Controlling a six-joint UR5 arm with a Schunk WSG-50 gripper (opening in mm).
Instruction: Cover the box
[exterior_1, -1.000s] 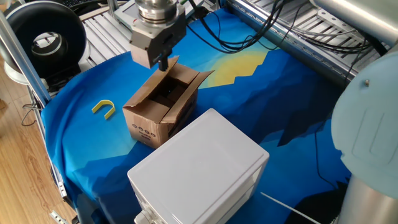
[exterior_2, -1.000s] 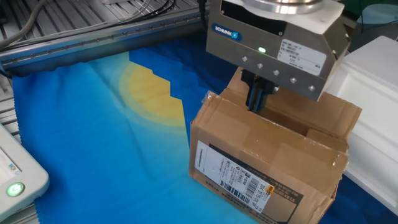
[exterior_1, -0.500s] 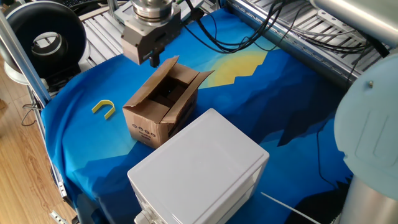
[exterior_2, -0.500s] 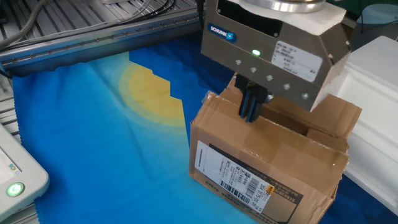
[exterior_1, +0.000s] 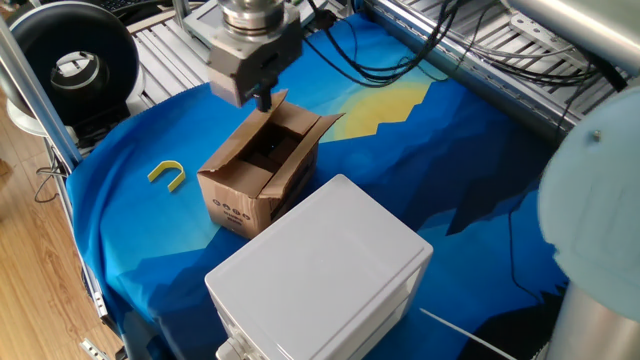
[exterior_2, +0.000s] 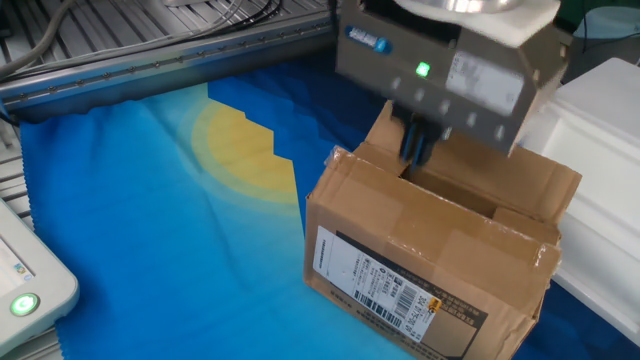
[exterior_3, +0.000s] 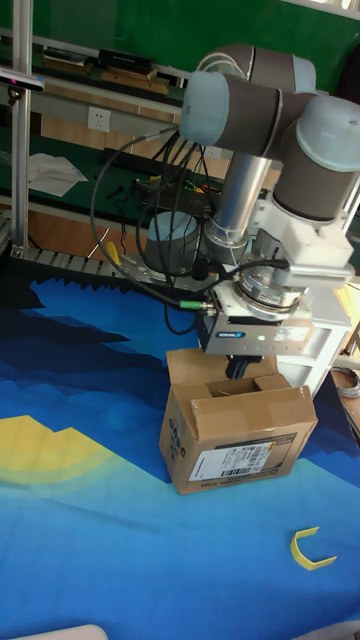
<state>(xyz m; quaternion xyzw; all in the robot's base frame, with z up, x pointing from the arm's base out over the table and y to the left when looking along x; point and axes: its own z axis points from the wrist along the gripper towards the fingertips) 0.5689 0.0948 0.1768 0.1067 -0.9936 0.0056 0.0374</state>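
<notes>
Above the carton's open top, the gripper (exterior_2: 418, 147) hangs with fingers pressed together, empty; the brown cardboard box (exterior_1: 258, 170) sits on the blue cloth (exterior_1: 420, 170), just beside a white plastic box (exterior_1: 320, 270).

The claw (exterior_1: 263, 99) rose slightly, staying above the box (exterior_1: 262, 168).
</notes>
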